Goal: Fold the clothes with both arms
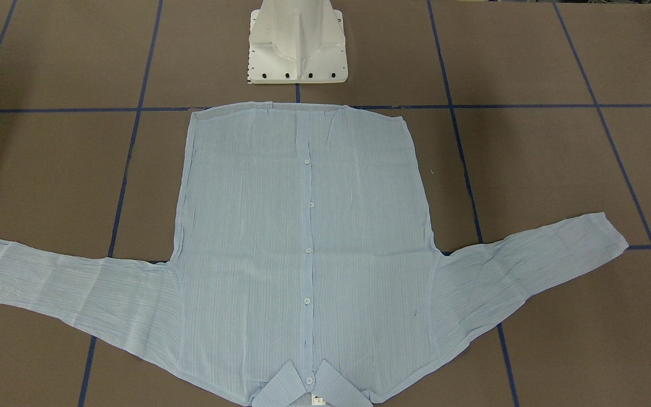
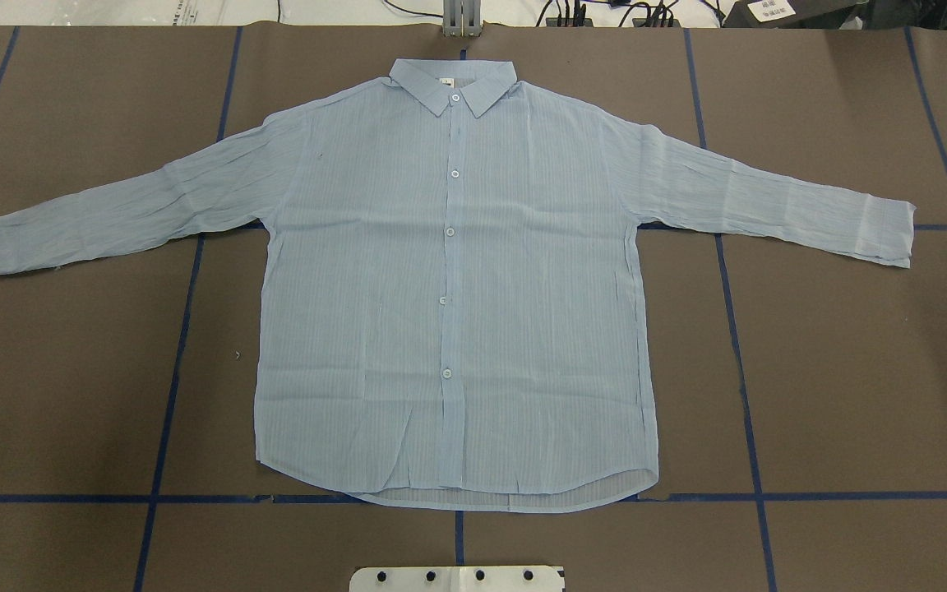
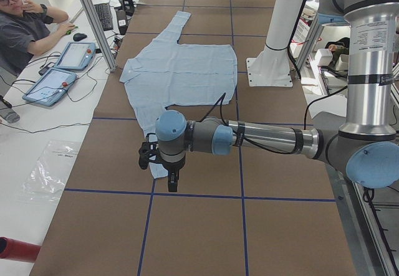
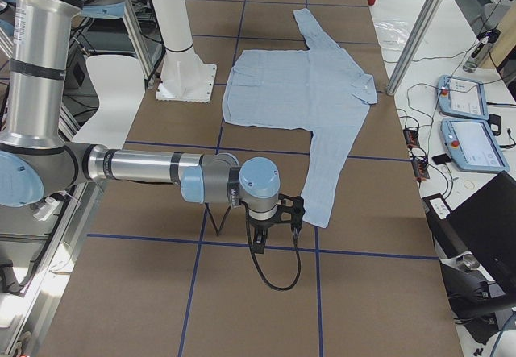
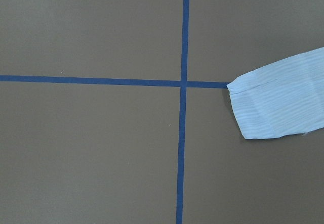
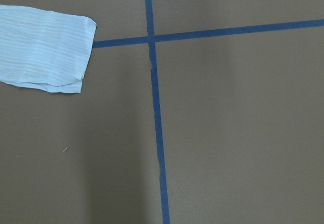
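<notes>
While each hand hangs above a sleeve end, the shirt (image 2: 457,288) lies spread out and unfolded.
Whether the left hand (image 3: 172,182) and the right hand (image 4: 278,230) are open or closed cannot be told, since only the side views show them; neither seems to hold any cloth. Just inward of each lies a cuff, the left cuff (image 5: 273,107) and the right cuff (image 6: 50,52), flat on the brown surface (image 2: 852,370) toward its left and right ends. From there the sleeves run in to the buttoned body at mid-surface, collar (image 2: 453,82) toward the far edge, hem toward the robot's edge. Thin, light and limp, the cloth will likely sag, crease and slide when lifted. The doubled cuff edge or a shoulder seam looks the firmest place to pinch.
</notes>
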Controlling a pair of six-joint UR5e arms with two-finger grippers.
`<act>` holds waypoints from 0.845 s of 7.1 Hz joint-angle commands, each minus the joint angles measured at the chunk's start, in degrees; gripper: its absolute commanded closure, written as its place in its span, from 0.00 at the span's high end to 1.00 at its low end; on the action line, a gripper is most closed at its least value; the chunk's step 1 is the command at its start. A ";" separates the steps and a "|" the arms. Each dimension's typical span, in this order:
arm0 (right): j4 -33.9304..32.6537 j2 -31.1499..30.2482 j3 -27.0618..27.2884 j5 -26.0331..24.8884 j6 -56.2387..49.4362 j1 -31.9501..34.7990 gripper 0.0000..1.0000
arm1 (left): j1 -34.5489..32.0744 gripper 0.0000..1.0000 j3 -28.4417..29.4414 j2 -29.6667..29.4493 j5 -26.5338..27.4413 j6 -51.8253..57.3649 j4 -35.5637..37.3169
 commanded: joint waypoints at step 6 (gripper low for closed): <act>-0.10 4.27 -0.55 0.82 0.99 -0.55 1.00 | 0.09 0.99 -0.11 -2.61 -0.18 -0.40 -6.59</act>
